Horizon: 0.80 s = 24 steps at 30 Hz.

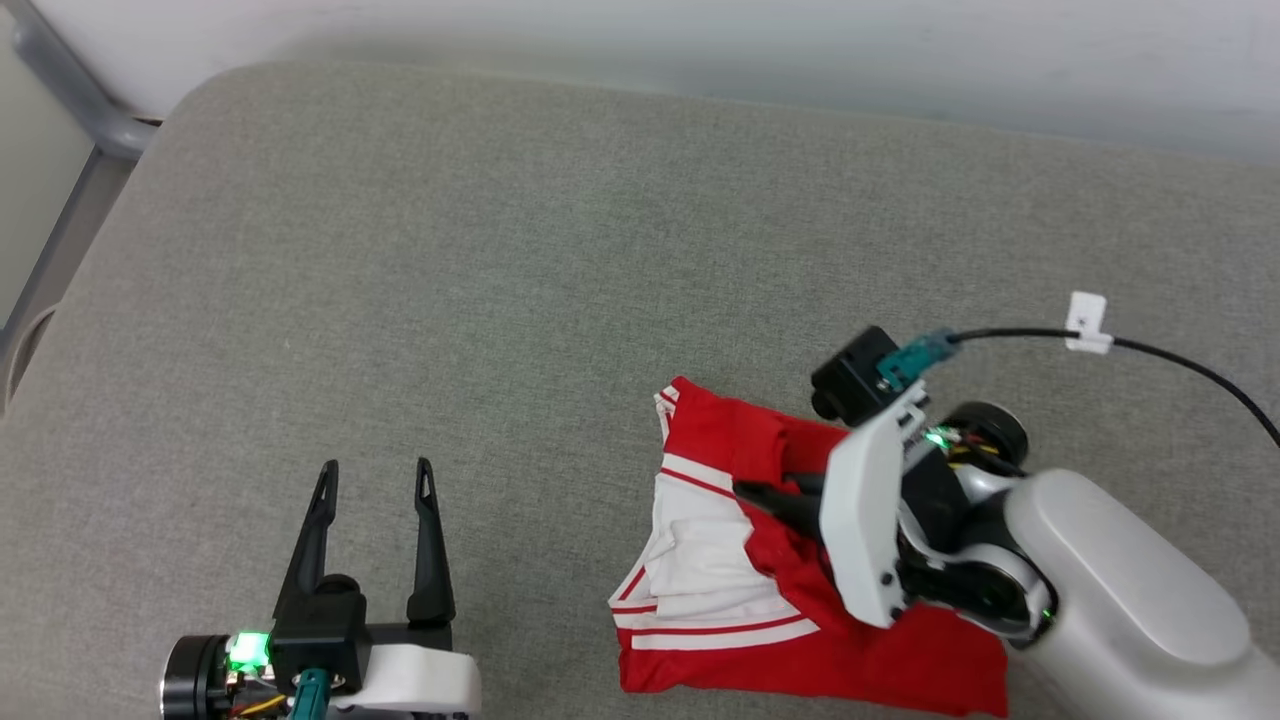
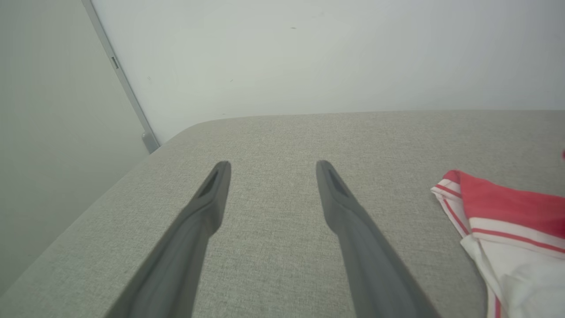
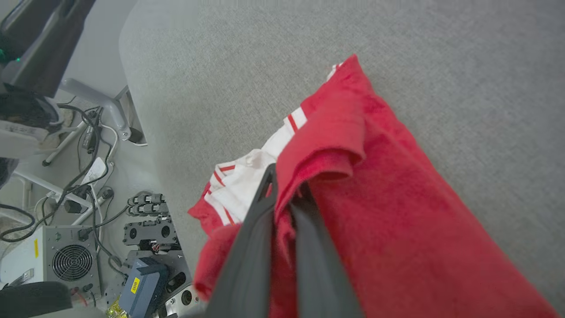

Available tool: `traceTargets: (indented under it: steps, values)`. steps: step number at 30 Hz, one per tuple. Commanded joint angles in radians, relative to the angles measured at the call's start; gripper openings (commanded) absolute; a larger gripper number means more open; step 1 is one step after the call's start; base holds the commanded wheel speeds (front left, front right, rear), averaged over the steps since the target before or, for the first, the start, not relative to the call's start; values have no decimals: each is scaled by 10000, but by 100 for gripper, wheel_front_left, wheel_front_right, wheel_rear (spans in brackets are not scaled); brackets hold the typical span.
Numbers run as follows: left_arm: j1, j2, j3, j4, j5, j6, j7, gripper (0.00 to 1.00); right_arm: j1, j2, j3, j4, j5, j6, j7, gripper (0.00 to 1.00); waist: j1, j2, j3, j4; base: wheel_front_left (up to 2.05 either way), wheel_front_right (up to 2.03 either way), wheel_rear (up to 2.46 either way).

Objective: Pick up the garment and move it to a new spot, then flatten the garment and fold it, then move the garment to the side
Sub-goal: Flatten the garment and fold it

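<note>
Starting nearest the robot, the left gripper [image 1: 376, 468] sat at the near left with its fingers [image 1: 430, 540] spread wide and nothing between them, low over bare cushion [image 1: 480, 250], probably parked there to leave the other arm room. To the near right lay the garment [image 1: 720, 600], a rumpled, partly doubled-over bundle close to the cushion's near edge, red with a white sleeve and striped trim turned toward the left. The right gripper [image 1: 748, 492] reached in from the right, brought together on a raised fold of red cloth near the bundle's middle. Such a pinch suited lifting or dragging rather than smoothing, so I judged the folding step in hand and the move to the side not yet done. The right wrist view made that grip plain, red cloth bunched between the closed jaws, where the head view hid much of it behind the white wrist housing [image 1: 860, 520]. It also took in cables [image 3: 88, 145] and a fan box [image 3: 66, 260] past the cushion's edge. The left wrist view gave the garment's far-left corner and, beyond an open stretch of cushion, the pale wall [image 2: 309, 57].
</note>
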Motion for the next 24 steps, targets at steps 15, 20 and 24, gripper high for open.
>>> traceTargets:
  steps: [15, 20, 24]
  values:
    - [-572, -199, -223, 116, -136, 16, -21, 100, -2116, 1642, 1852, 4853, -1172, -12, -1501, 0, 0, 0, 631, 532, 0, 0, 0]
    - [-494, -224, -182, 159, -100, 18, -21, 100, -2276, 1753, 2076, 4920, -660, -9, -2237, 100, 0, 0, 454, 420, 0, 0, 0]
    - [-198, -131, -99, 106, -12, -1, -20, 100, -2082, 718, 1968, 3391, -112, -9, -3426, 100, 0, 0, -48, 81, 0, 0, 0]
